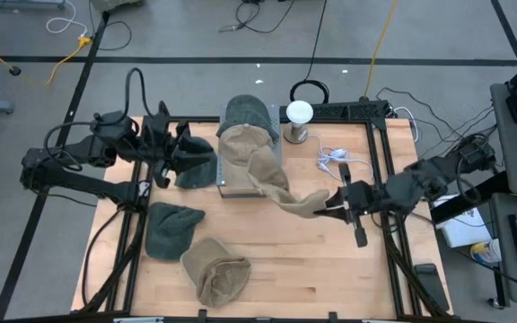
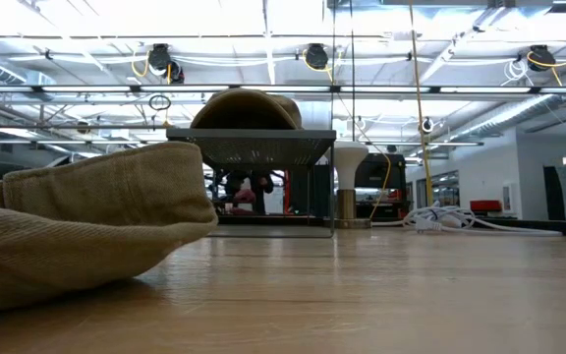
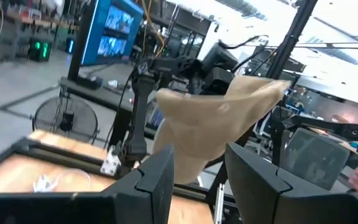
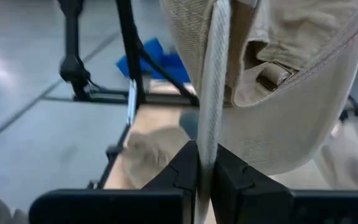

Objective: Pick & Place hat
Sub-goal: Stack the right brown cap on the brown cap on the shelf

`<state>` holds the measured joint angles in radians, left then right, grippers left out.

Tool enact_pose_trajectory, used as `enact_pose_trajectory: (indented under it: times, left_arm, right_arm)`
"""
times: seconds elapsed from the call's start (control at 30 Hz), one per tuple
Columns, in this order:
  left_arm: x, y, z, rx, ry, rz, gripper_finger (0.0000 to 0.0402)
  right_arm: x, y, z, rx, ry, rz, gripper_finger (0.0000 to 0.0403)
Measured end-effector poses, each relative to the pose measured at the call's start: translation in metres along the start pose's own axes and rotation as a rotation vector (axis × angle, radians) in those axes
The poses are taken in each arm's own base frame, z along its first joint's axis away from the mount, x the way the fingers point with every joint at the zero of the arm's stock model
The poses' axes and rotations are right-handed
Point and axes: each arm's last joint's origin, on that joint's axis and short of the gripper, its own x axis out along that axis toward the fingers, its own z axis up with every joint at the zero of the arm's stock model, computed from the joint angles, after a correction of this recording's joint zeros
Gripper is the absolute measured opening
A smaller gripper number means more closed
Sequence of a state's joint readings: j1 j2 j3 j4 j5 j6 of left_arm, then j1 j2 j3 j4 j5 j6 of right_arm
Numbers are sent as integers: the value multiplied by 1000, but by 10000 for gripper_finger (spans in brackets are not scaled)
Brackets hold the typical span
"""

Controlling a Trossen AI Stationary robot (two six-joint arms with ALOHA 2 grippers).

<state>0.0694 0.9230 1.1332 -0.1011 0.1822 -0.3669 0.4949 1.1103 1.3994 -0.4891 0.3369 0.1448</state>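
Note:
A tan hat (image 1: 285, 190) is off the table beside the wire rack (image 1: 225, 184), held by my right gripper (image 1: 333, 205), which is shut on it to the rack's right. In the right wrist view the hat (image 4: 291, 118) fills the frame above the gripper (image 4: 207, 168). My left gripper (image 3: 197, 177) is open and touches nothing. It hovers left of the rack (image 1: 170, 154), beside a dark grey hat (image 1: 197, 169) lying on the table. The left wrist view shows the tan hat (image 3: 219, 118) in the air farther off. Neither gripper shows in the low view. My right gripper pinches the tan hat's brim edge (image 4: 211, 134) between its two fingers, coming level from the table's right side. The brim stands edge-on between the fingers (image 4: 182, 168). The crown and its back strap with buckle (image 4: 271, 77) lie beyond them, and the hat is off the table.
The rack carries a dark green hat (image 1: 248, 112) and a tan one (image 2: 249, 106) on top. A dark green hat (image 1: 173, 229) and a tan hat (image 1: 215, 269) lie on the near left of the table. A white lamp (image 1: 299, 115) and white cables (image 1: 335, 161) sit behind the right gripper.

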Motion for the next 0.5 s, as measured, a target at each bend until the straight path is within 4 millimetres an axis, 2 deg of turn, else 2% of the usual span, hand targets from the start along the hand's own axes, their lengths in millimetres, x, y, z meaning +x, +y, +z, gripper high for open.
enact_pose_trajectory:
  times: [0.23,0.5]
  left_arm:
    - [0,0,4,38,-42,15,147]
    - [3,-3,10,118,-61,77,147]
  right_arm:
    - [6,-19,16,-27,-124,93,8]
    - [12,-51,23,32,-159,127,7]
